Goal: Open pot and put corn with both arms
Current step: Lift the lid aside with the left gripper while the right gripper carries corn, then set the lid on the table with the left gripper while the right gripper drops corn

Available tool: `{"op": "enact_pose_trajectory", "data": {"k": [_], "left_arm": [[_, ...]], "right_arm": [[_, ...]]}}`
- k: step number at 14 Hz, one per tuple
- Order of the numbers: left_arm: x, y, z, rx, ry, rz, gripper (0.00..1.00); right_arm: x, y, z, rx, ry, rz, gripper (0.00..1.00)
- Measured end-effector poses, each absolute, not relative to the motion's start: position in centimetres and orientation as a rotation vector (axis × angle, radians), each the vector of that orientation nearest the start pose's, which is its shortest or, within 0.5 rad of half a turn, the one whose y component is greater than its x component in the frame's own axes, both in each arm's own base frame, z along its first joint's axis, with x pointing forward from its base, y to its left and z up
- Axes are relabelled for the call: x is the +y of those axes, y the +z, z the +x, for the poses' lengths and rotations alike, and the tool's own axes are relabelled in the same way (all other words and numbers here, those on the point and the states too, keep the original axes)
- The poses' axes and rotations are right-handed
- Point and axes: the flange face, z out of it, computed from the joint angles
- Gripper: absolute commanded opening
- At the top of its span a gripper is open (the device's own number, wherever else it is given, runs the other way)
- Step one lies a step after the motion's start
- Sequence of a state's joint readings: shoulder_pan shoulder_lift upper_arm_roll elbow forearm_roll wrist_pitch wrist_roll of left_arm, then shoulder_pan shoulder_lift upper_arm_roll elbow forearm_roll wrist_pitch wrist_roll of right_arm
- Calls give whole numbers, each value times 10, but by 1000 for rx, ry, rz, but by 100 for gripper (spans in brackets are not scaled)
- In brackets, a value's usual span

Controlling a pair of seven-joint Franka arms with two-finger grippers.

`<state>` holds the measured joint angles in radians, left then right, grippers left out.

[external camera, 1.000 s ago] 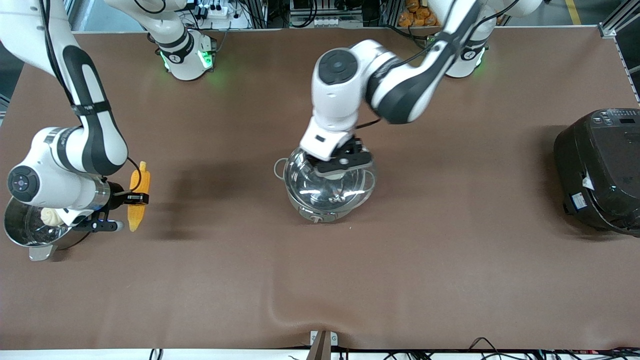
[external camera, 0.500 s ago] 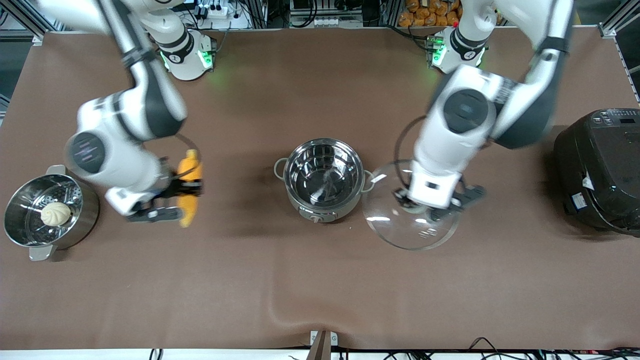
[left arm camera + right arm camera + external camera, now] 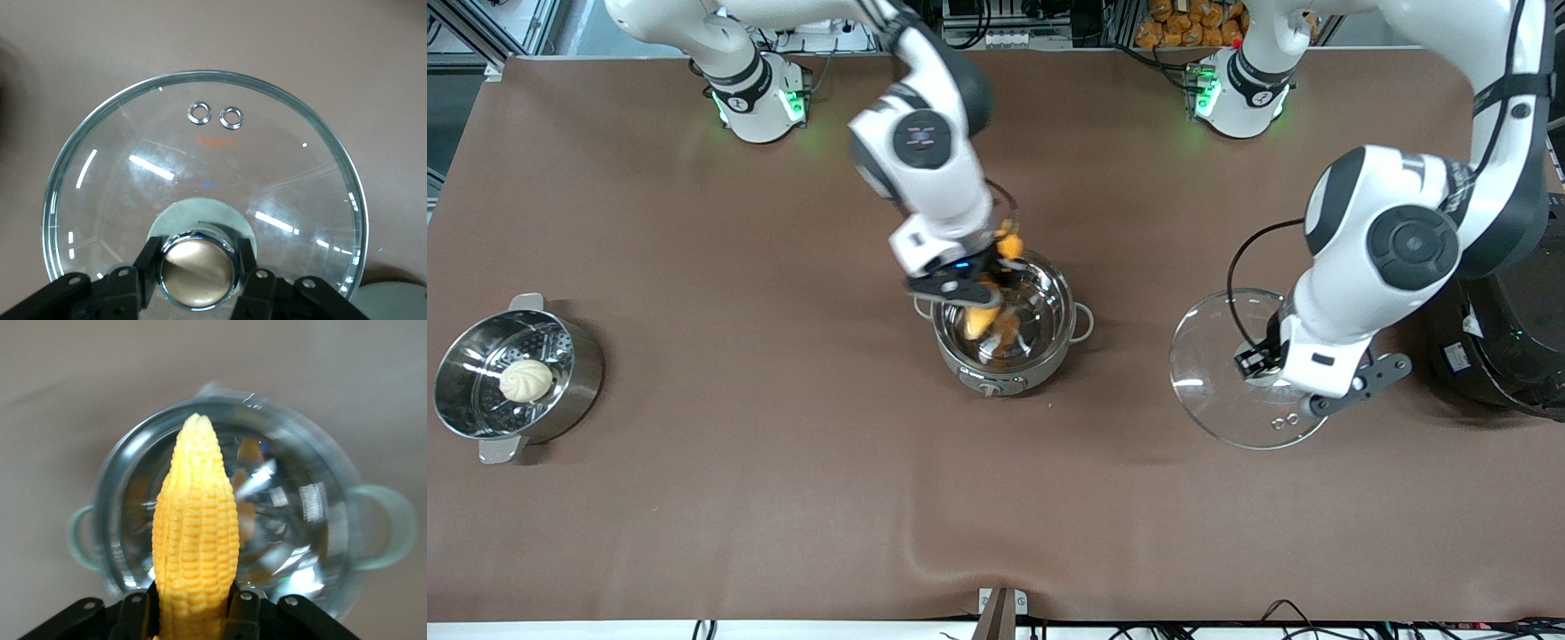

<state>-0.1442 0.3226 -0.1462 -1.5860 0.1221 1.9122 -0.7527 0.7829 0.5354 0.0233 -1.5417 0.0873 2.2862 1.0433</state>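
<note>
Swinging in from the steamer pot's [image 3: 516, 378] end of the table, the right gripper [image 3: 969, 289] has carried the corn [image 3: 989, 311] across and now hangs right over the open pot [image 3: 1005, 324], while the left gripper [image 3: 1294, 378] has taken the glass lid [image 3: 1232, 369] further toward the black cooker [image 3: 1507, 302] and holds it over the bare table near it. That lid is clamped by its copper knob [image 3: 197, 272], one finger [image 3: 148, 267] on either side. Over at the pot, the right gripper's fingers [image 3: 137, 613] are pinched around the middle of the cob, its tapered tip [image 3: 195, 423] pointing sideways over the steel bowl, and the right wrist view shows it lined up nearly dead centre over the opening. Here's the worry, though: the cob looks shorter than the pot is wide, but if it's let go tilted it could catch the rim [image 3: 1049, 267] and roll out onto the table. The lid could also slip or swing on that small round knob if the left arm jerks. A white bun [image 3: 525, 380] sits in the steamer pot, out of the action.
</note>
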Motion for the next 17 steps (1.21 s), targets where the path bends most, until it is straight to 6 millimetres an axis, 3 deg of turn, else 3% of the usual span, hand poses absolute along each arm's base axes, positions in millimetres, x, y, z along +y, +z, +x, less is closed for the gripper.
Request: {"op": "enact_pose_trajectory", "data": {"k": [2,3,4,5,8,11,12,14,15,16,17], "left_arm": [[-152,452,616,-641,-74,-3028,0],[-142,445,608,-634,-61,-3025,0],[-133,436,603,-629,-45,-3021,0],[-126,421,600,-619,-35,-3022,0],[-110,366,593,-603,-40,-3040,0],[-115,302,592,-573,2,-3058,0],[-118,284,593,-566,21,-3062,0],[-124,257,592,-553,52,-3068,0],[-126,249,591,-548,62,-3070,45],[-127,243,591,-545,71,-3070,99],[-128,241,591,-544,74,-3070,100]], "right_arm": [[536,335,503,459,-95,-2877,43],[537,325,511,469,-100,-2880,48],[534,320,519,477,-110,-2884,77],[529,319,526,479,-116,-2888,100],[517,323,538,479,-103,-2911,100],[507,323,536,452,-30,-2995,100],[495,330,536,425,14,-3052,100],[455,364,551,433,48,-3107,100],[425,384,564,442,27,-3122,100],[389,402,578,440,4,-3128,100],[347,419,595,423,-13,-3129,100]]}}
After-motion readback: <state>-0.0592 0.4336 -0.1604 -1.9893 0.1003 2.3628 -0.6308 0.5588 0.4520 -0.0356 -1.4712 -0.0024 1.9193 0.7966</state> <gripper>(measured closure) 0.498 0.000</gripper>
